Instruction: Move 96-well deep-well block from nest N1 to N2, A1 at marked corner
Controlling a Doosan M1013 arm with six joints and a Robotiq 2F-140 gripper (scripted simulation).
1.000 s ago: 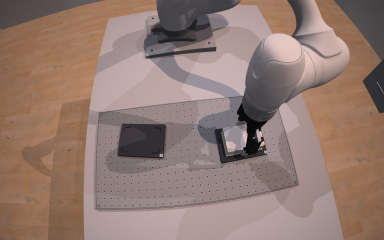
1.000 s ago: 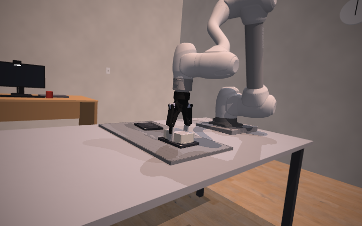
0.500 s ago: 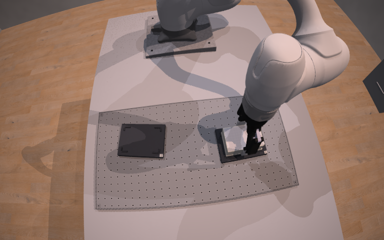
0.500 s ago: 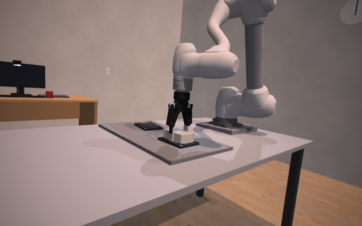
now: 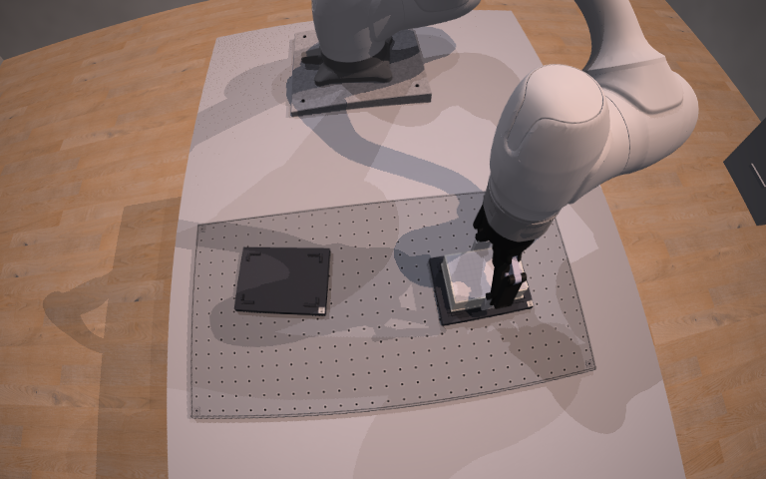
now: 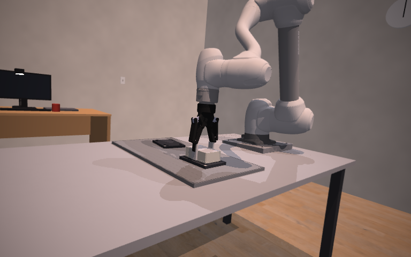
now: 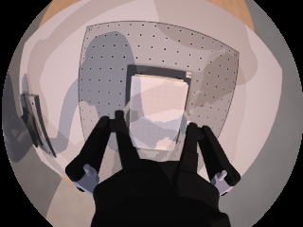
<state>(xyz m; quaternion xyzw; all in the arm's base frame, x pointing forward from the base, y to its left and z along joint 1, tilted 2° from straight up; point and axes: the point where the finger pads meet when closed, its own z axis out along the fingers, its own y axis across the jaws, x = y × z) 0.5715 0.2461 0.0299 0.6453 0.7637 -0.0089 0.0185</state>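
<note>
Toward the left side of the table point(image 5: 147, 446), as the top view shows it, the empty black nest point(image 5: 282, 280) is lying flat on the drilled metal board point(image 5: 361, 366). Its four corner brackets are standing free, and a small pale mark is showing at its corner nearest the table's front edge, probably the A1 mark. This is likely the target nest, since from the arm's base it falls on the right; nothing is sitting in it.

Toward the right side of the table, the white block point(image 5: 466, 279) is sitting low inside the other black nest point(image 5: 443, 315), level and square to the nest's frame. That seat is what keeps it lined up for a straight lift.

The hand point(image 5: 504, 282) is coming straight down over the block and is gripping it, one finger on each of two opposite walls, so it is holding the block at about half its spread. The wrist view shows the dark fingers flanking the pale block point(image 7: 158, 113), centred between them. A vertical, centred grip like this should let the block clear the brackets without tipping.

At the table's back edge, the arm's grey base plate point(image 5: 415, 90) is bolted down, well apart from both nests.
</note>
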